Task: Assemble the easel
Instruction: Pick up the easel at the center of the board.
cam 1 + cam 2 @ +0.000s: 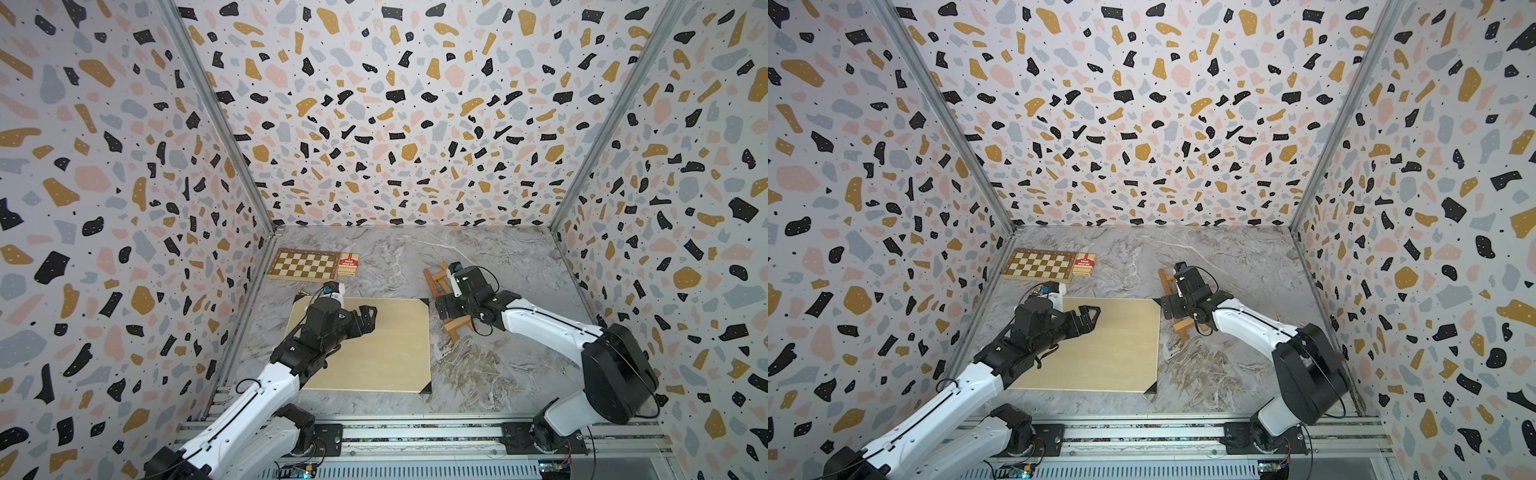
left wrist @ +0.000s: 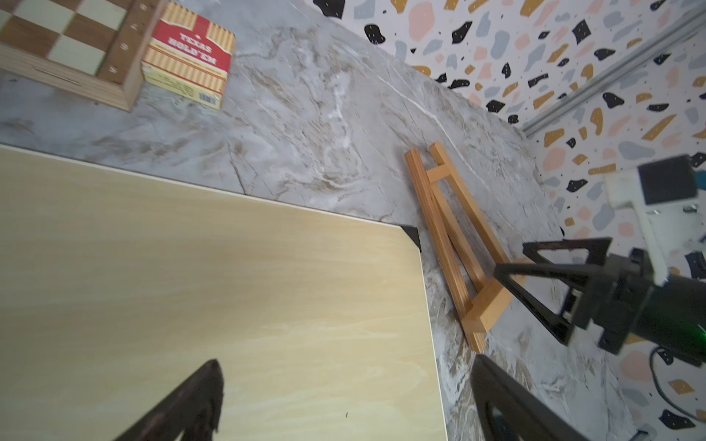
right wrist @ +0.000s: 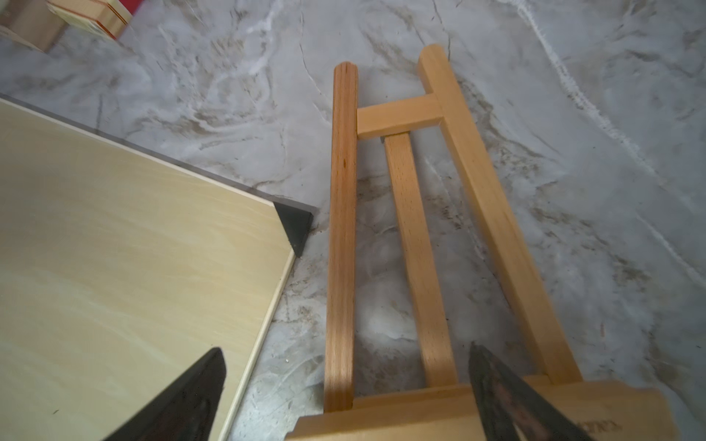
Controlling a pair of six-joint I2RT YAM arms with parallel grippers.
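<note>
Status: the small orange-brown wooden slat easel (image 1: 457,327) lies flat on the grey marbled tabletop (image 1: 490,374), just beside the right edge of the large pale wooden board with black corners (image 1: 374,353). It looks folded flat to us. In the right wrist view the back leg lies folded in between the two front slats (image 3: 342,229).

Right gripper (image 3: 345,349): jaws spread wide, holding nothing. It hangs over the ledge end of the easel. In the left wrist view (image 2: 511,259) it sits close above the ledge (image 2: 487,307); we can't tell whether it touches.

Left gripper (image 1: 370,318): also wide open and empty, hovering over the board, well apart from the easel.

Step in hand, as we read it: approach for the first grasp, nothing picked up yet.

Next move calls for:
- right jaws down and closed across the ledge or a front slat
- tip the frame upright
- left arm across to swing the back leg out

Risk: the thin slats may slide on the smooth top as the jaws close, and the board edge leaves little finger room on that side.

The brown-and-cream chessboard (image 1: 305,264) and the red card box (image 1: 348,264) sit at the far left, out of the way.
</note>
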